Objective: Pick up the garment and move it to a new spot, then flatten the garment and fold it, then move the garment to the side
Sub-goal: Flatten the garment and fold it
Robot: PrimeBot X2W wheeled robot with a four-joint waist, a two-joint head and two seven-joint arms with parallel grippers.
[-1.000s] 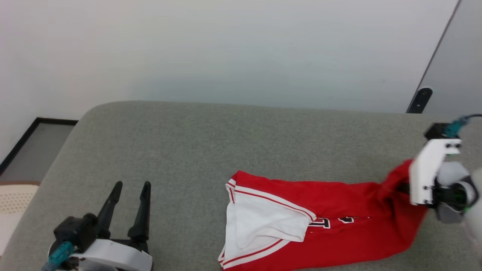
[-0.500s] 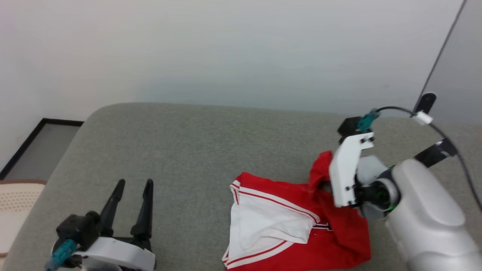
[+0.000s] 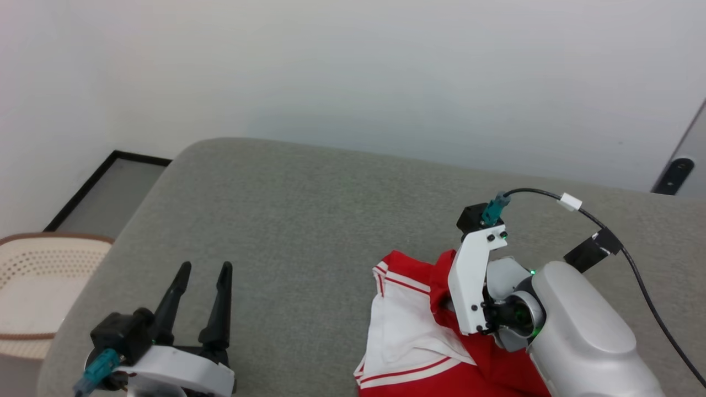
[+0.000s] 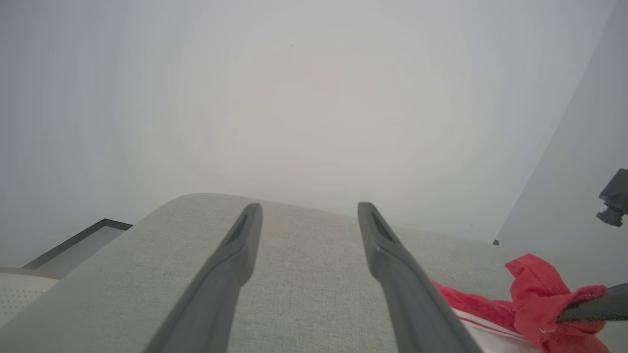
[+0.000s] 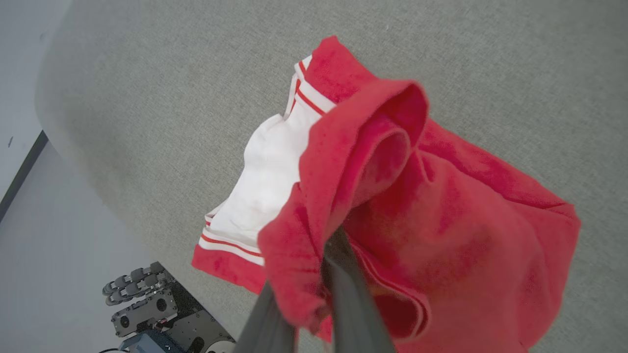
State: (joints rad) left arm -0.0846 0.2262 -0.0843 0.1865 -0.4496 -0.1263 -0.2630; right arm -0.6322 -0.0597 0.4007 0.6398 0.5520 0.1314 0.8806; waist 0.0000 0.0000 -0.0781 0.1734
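Saw the right gripper (image 5: 325, 260) clamped tight on a bunch of the garment (image 5: 466, 220), its two dark fingers pressed close together with red cloth wrapped over the tips. Saw that pinched bunch lifted a little off the rest of the shirt and curled over like a red hood.

Found the rest of the garment lying on the grey cushion (image 3: 287, 220), at the near right part in the head view, just under the white bracket (image 3: 469, 281) on the right arm. Saw one white sleeve (image 3: 402, 325) spread flat to the left of the red bunch, with red and white stripes along its edges. Saw a black cable (image 3: 535, 191) looping from the top of the bracket over to the right.

Further out, found the left gripper (image 3: 204, 268) well apart from the shirt, at the near left of the cushion. Saw its fingers spread wide over bare grey cushion, pointing away toward the white wall (image 3: 331, 66).

Past the cushion's left edge, saw a pale basket (image 3: 33, 275) with lots of little holes, lower down, and behind it a patch of grey floor (image 3: 110, 193) with a dark border along the wall.
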